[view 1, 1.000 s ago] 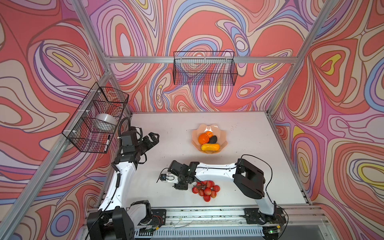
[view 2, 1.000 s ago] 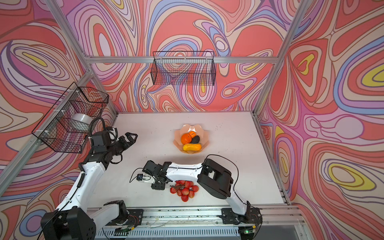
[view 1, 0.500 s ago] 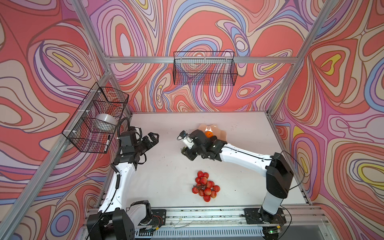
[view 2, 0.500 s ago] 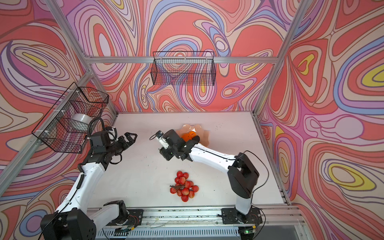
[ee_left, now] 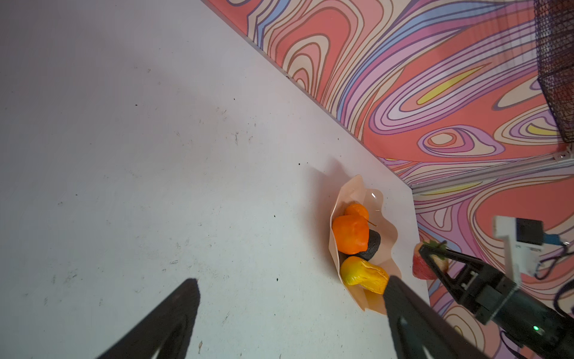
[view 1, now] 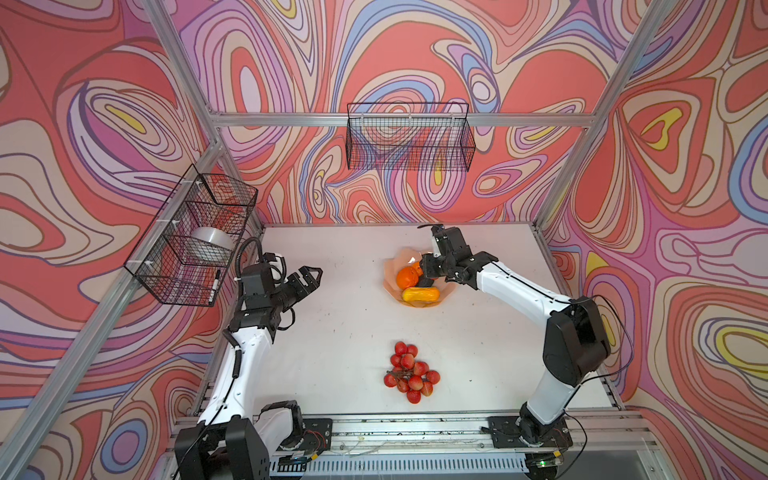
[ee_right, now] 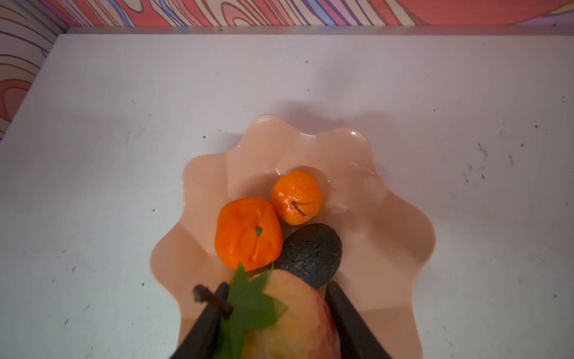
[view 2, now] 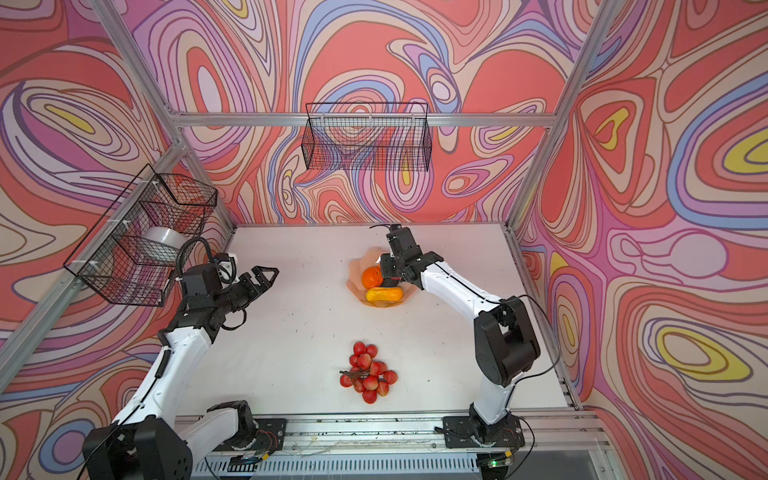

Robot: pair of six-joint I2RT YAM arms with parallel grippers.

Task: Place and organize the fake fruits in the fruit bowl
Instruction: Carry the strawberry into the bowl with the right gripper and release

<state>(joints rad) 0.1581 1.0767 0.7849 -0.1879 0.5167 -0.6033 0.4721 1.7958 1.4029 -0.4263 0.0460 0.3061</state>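
The grapes (view 1: 409, 372) lie closest to the arms' bases, on the table (view 1: 340, 332), well apart from the bowl (view 1: 392, 270) on its near side. A second ago the right gripper (ee_right: 276, 293) was low beside that bunch. It has since swung away and now hangs over the bowl. It left the grapes where they were, and its jaws are closed on the strawberry (ee_right: 292, 320), one finger on each flank, with leaf and stem poking out ahead. By my reading the carry is done and the release is the step in hand. After that, the grapes are the only fruit still outside the bowl.

The left gripper (ee_left: 289, 310) waits well to the left of the bowl, facing it, jaws spread wide with nothing between them.

The yellow fruit (view 1: 420, 294) rests at the bowl's near edge. The strawberry sits pinched between the right fingertips above the bowl's near part, and in the left wrist view it looks raised clear of the rim. Just beyond it lie the avocado (ee_right: 310, 253) and the big orange (ee_right: 248, 233), touching each other. The small orange (ee_right: 296, 197) is farther in, against the big one. The bowl's far and right parts are bare, so I judge there is room to set the strawberry down
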